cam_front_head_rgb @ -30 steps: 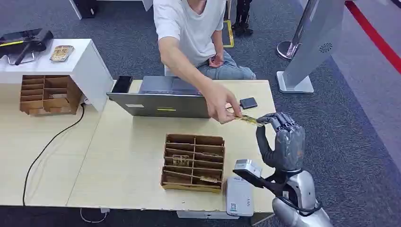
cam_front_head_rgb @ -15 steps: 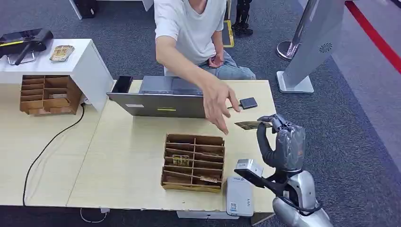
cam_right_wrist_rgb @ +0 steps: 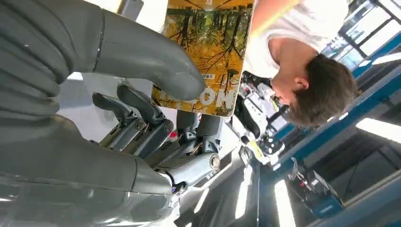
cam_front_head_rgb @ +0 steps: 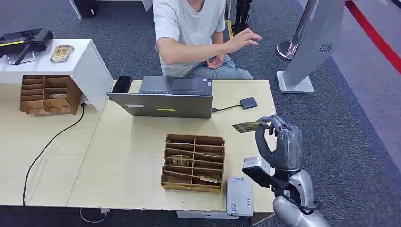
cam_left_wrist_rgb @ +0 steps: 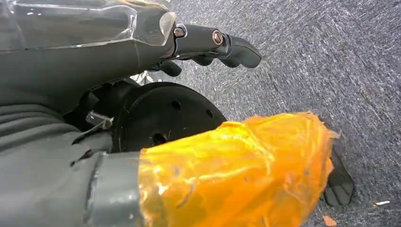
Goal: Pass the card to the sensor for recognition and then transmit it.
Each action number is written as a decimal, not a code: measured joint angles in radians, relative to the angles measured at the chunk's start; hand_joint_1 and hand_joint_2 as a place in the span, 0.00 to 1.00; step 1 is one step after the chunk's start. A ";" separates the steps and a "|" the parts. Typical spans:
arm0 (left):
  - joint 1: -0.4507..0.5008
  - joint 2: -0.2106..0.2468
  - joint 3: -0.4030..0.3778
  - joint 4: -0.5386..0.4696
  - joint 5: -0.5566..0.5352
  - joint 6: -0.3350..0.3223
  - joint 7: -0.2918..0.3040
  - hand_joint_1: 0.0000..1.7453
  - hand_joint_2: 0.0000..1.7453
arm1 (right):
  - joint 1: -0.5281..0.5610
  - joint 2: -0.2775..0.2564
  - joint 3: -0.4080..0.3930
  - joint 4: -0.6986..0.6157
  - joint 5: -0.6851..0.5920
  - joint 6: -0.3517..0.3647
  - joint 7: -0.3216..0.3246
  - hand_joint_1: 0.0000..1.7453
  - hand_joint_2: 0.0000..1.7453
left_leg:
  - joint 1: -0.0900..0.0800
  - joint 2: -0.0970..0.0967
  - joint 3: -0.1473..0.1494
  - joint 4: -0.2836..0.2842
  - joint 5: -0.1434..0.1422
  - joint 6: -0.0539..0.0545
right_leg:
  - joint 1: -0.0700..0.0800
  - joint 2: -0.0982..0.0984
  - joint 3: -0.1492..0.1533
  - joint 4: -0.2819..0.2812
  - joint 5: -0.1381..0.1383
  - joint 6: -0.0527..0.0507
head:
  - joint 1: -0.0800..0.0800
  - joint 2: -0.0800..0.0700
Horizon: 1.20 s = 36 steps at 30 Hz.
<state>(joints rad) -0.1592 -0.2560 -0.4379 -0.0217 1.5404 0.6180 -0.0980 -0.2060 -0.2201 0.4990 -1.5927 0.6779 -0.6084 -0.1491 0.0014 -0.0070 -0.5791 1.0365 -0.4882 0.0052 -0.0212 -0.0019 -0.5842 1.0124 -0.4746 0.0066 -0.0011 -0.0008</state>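
Right hand pinching card between thumb and fingers, holding it above table edge beside tray. Right wrist view revealing card's autumn-tree print. Left hand hanging over carpet, fingers' state unclear.

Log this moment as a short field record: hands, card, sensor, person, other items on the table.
right hand: raised above the table's right end, pinching the card
card: yellow forest print, held roughly flat, off the table
left hand: hanging over grey carpet, holding nothing
card reader: white, at the table's near edge, right of the cardboard organizer
person: seated behind the laptop, arm raised, not touching the card
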 joint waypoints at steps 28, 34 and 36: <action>0.000 -0.010 0.000 -0.001 0.000 0.000 -0.031 0.00 0.00 | 0.279 -0.180 -0.064 -0.160 -0.550 0.376 -0.126 1.00 1.00 | 0.000 -0.002 0.000 0.000 -0.001 0.001 | 0.000 -0.001 0.000 -0.001 0.000 0.000 | 0.000 0.000; 0.000 -0.010 0.000 -0.001 -0.001 0.000 -0.029 0.00 0.00 | 0.356 -0.247 -0.101 -0.200 -0.626 0.459 -0.131 1.00 1.00 | 0.000 -0.002 0.000 0.000 -0.001 0.001 | 0.000 -0.001 0.000 -0.001 0.000 0.000 | 0.000 0.000; 0.000 -0.010 0.000 -0.001 -0.002 0.000 -0.028 0.00 0.00 | 0.375 -0.266 -0.108 -0.212 -0.640 0.471 -0.132 1.00 1.00 | 0.000 -0.002 0.000 0.000 -0.001 0.001 | 0.000 -0.001 0.000 -0.001 0.000 0.000 | 0.000 0.000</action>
<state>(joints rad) -0.1593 -0.2655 -0.4379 -0.0229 1.5389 0.6180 -0.1259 0.1692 -0.4860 0.3906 -1.8047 0.0374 -0.1370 -0.2808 0.0010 -0.0089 -0.5795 1.0365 -0.4893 0.0067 -0.0216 -0.0030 -0.5841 1.0116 -0.4750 0.0070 -0.0015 -0.0008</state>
